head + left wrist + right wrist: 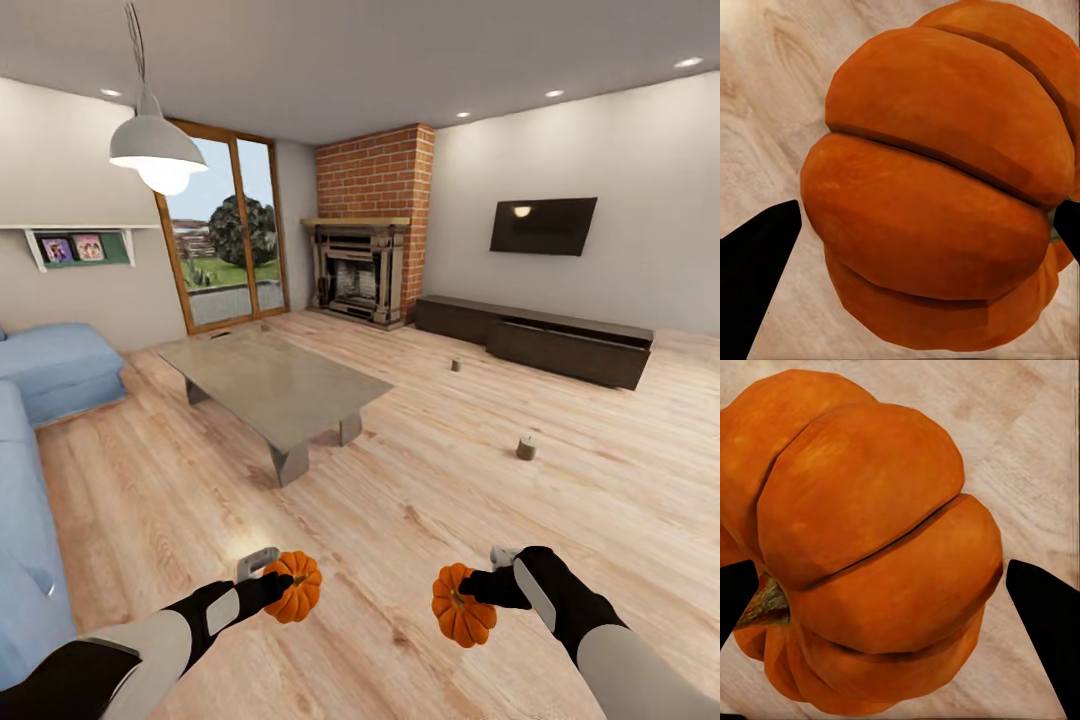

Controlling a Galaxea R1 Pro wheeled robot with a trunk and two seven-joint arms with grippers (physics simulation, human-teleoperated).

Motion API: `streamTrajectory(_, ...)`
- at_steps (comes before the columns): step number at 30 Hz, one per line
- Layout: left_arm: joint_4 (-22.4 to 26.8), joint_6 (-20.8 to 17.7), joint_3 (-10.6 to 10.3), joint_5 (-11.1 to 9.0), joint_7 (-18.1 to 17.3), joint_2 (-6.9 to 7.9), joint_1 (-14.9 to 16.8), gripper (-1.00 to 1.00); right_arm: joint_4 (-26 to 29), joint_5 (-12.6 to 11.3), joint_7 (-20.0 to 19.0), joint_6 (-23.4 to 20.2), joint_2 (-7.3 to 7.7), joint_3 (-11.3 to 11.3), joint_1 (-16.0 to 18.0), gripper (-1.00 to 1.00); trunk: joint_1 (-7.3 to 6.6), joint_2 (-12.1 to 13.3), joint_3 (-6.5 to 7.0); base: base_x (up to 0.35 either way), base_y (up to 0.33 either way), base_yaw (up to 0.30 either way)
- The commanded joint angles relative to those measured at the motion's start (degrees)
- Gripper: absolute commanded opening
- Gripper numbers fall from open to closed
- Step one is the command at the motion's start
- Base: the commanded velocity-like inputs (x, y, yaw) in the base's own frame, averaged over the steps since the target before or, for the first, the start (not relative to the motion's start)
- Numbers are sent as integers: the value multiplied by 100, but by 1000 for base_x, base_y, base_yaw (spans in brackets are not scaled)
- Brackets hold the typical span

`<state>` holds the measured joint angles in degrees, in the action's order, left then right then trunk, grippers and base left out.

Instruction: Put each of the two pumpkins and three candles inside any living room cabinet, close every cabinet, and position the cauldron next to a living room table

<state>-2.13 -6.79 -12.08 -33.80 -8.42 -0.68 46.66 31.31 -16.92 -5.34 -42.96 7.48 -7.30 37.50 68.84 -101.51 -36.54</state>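
Observation:
Each of my grippers holds an orange ribbed pumpkin above the wooden floor. My left gripper (283,585) is shut on one pumpkin (296,587), which looms large in the left wrist view (937,202) between black fingertips (757,255). My right gripper (478,588) is shut on the other pumpkin (463,605), seen close up (862,547) with its stem by a fingertip (1046,622). Two small candles stand on the floor, one nearer (526,448) and one farther (455,365). The long dark cabinet (535,338) runs along the right wall, its right-hand front pulled open. The grey table (272,385) stands ahead on the left.
A blue sofa (30,480) lines the left side. A brick fireplace (365,255) fills the far corner beside glass doors (225,235). A TV (543,226) hangs above the cabinet. A pendant lamp (155,150) hangs at upper left. Open floor lies between me and the cabinet.

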Motion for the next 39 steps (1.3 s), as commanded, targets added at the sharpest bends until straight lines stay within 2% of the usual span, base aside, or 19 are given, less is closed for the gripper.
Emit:
streamTrajectory(1,-16,-6,-31,-65,-28,-7,10,-100,7,-21,-11,-19,8,-32,3,-100,-23,38,17,0,0,-284)
streamTrajectory(29,-16,10,-31,-65,-28,-46,10,-100,7,-22,-11,-24,8,-26,3,-100,-638,1161,602,0,0,-284)
streamTrajectory(35,-7,20,-31,-65,-7,-44,10,-100,7,-22,-11,-27,7,-26,3,-100,-638,1161,619,60,27,-269)
streamTrajectory(39,-7,20,-31,-65,183,-46,10,-100,7,-22,-11,-25,8,-26,3,-100,-638,1161,622,288,26,-76)
